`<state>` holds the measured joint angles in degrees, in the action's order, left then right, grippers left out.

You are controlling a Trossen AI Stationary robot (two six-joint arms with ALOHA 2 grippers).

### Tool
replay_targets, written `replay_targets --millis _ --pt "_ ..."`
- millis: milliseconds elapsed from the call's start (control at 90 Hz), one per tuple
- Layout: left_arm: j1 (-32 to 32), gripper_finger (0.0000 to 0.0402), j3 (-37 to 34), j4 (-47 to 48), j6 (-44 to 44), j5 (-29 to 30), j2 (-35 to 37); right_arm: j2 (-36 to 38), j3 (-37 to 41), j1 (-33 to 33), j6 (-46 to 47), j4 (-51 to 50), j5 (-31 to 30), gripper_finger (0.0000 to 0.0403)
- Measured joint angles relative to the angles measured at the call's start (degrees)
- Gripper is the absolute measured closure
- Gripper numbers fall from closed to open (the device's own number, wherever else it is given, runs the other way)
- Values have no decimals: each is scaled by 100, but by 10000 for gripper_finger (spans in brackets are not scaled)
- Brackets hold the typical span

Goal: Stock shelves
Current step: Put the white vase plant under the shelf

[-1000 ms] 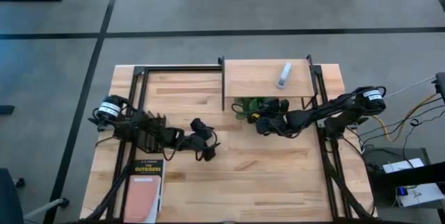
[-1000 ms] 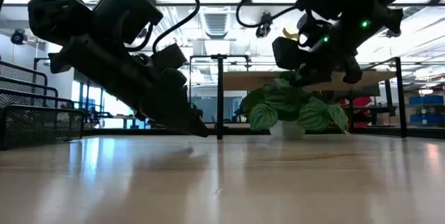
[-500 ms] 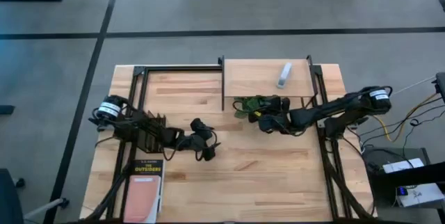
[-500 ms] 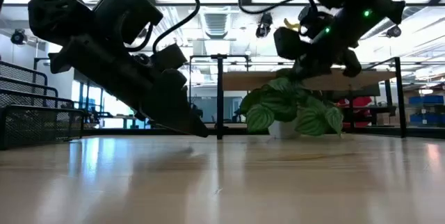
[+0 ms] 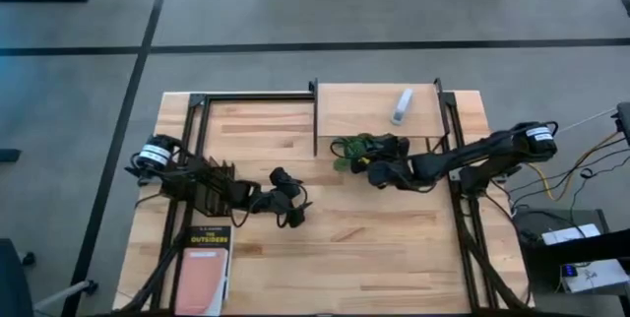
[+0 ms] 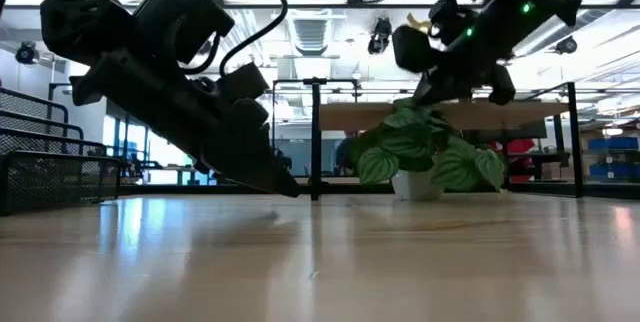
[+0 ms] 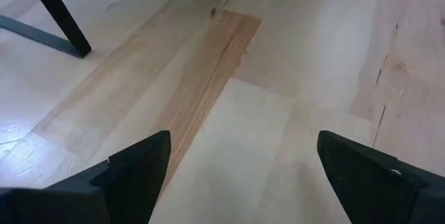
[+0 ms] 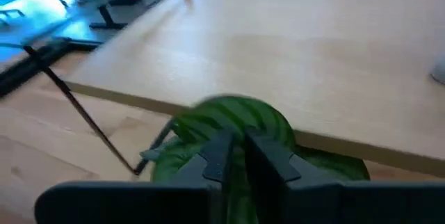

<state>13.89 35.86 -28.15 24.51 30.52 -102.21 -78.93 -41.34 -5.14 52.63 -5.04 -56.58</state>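
The shelves are one small riser shelf (image 5: 364, 110), a light wood board on thin black legs at the table's far edge. A white bottle-like object (image 5: 402, 106) lies on it. A potted plant (image 5: 352, 148) with striped green leaves stands in a white pot (image 6: 418, 184) on the table, at the shelf's front edge. My right gripper (image 5: 374, 164) is above the plant, shut at its top leaves. My left gripper (image 5: 292, 209) stands open over the bare table left of the middle, with nothing between its fingers (image 7: 139, 165). My right gripper has its shut fingers (image 8: 221, 156) on the plant's top leaves (image 8: 229, 120), coming from above and slanting toward the far edge. The fingers hide the place of contact, so which leaf or stem they have cannot be told. The pot stands upright on the table.
A black wire rack (image 5: 207, 184) stands at the table's left under my left arm. A book (image 5: 205, 258) lies flat near the front left corner. Black frame rails (image 5: 463, 219) run along both table sides. The table's middle and front right are bare wood.
My right gripper has gone a little toward the far edge and the shelf, and it has risen in the low view. The plant has shifted slightly at the shelf's front edge, its leaves swaying and its pot staying on the table.
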Motion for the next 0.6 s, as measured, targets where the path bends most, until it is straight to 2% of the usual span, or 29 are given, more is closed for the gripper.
replay_targets --millis 378,600 --pt "0 54 0 -10 0 0 0 81 -178 197 -358 -64 4 380" --pt "1 54 0 -19 0 0 0 -151 -178 334 -234 -43 315 380"
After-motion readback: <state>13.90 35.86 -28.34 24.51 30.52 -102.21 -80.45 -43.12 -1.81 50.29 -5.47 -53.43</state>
